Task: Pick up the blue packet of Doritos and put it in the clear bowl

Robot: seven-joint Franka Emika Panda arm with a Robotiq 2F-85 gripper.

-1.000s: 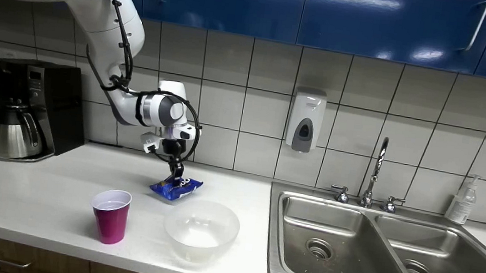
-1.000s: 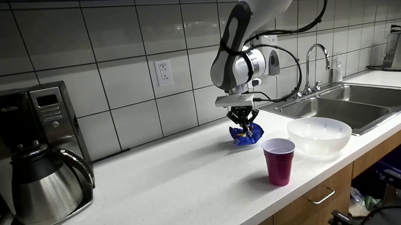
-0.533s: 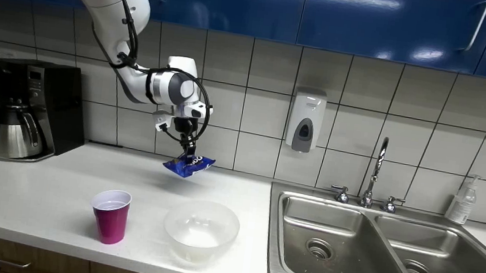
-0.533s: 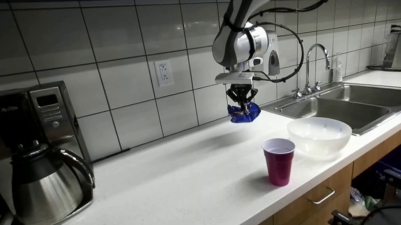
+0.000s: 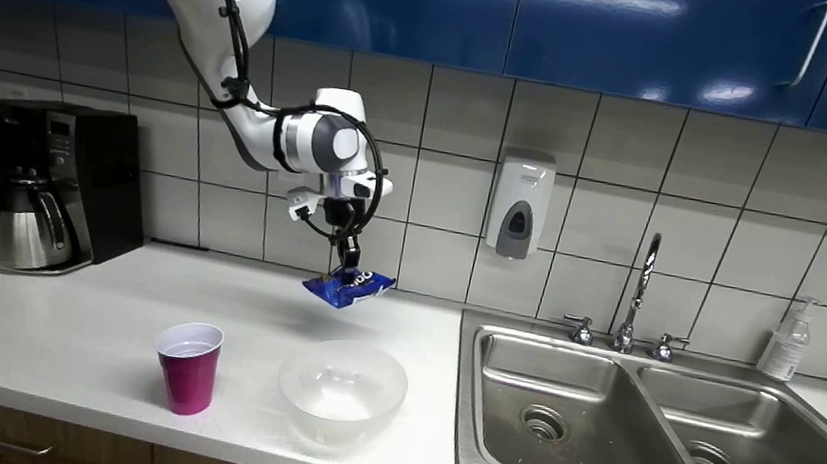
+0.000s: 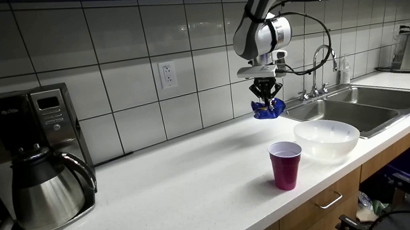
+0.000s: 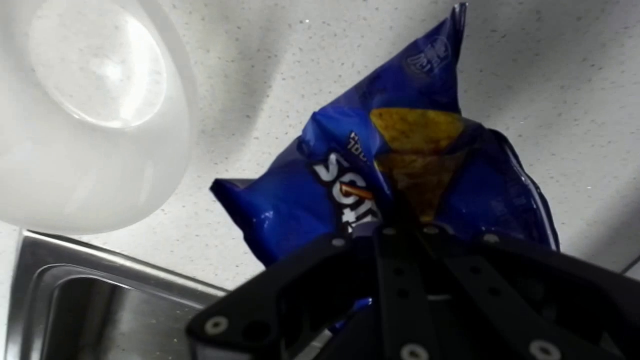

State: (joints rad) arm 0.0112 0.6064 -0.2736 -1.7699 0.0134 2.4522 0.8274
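Note:
The blue packet of Doritos [image 5: 368, 287] hangs above the counter, pinched near its middle by my gripper [image 5: 349, 267]. In an exterior view the packet [image 6: 262, 114] shows under the closed gripper [image 6: 268, 102], its shadow apart from it on the counter. In the wrist view the packet [image 7: 295, 210] fills the middle, creased between the fingers [image 7: 409, 227]; the fingertips are hidden in its folds. The clear bowl [image 5: 329, 429] stands on the counter, nearer the front edge than the packet. It also shows in an exterior view [image 6: 327, 146] and at the wrist view's left [image 7: 100, 185].
A magenta cup [image 5: 190, 378] stands beside the bowl, also seen in an exterior view [image 6: 287, 169]. A steel double sink [image 5: 466, 401] lies past the bowl, with a faucet [image 5: 640, 289] behind it. A coffee maker [image 6: 59, 107] stands at the far end. The tiled wall is behind.
The gripper has lifted the packet off the counter and carried it sideways toward the sink, rightward in both exterior views. The bowl and the cup have not moved.

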